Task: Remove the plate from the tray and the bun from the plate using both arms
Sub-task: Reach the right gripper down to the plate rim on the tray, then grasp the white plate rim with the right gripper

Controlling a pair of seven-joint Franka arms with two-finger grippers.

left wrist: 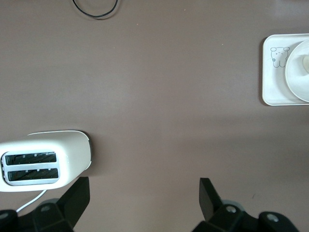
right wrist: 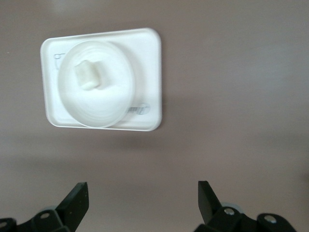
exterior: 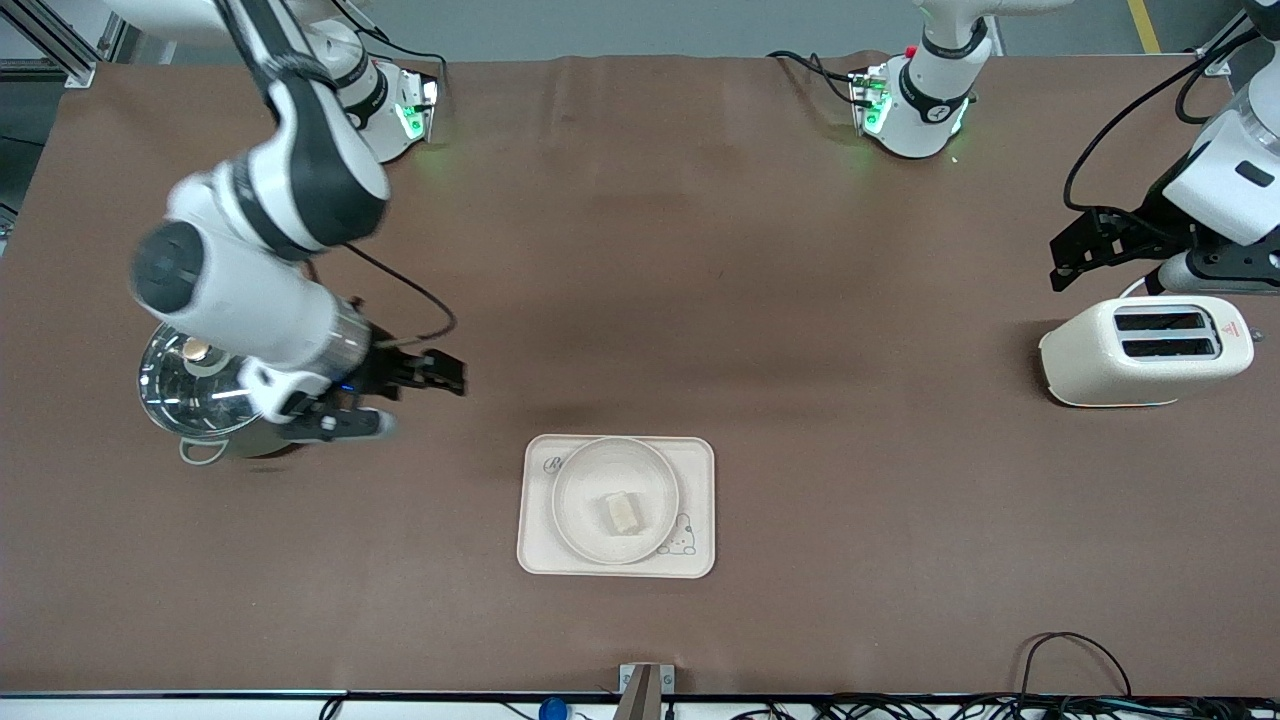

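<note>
brown table (exterior: 640,250), "rabbit"-script tray (exterior: 700,470)

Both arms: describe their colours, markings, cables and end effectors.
Both arms have glossy white shells with black joint bands and green-lit bases. A black cable trails along each. The right end effector and the left end effector are matte black, each with two blocky fingers.

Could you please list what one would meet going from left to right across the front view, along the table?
Lidded pot → right gripper → tray carrying the plate and bun → toaster, with the left gripper above it.
</note>
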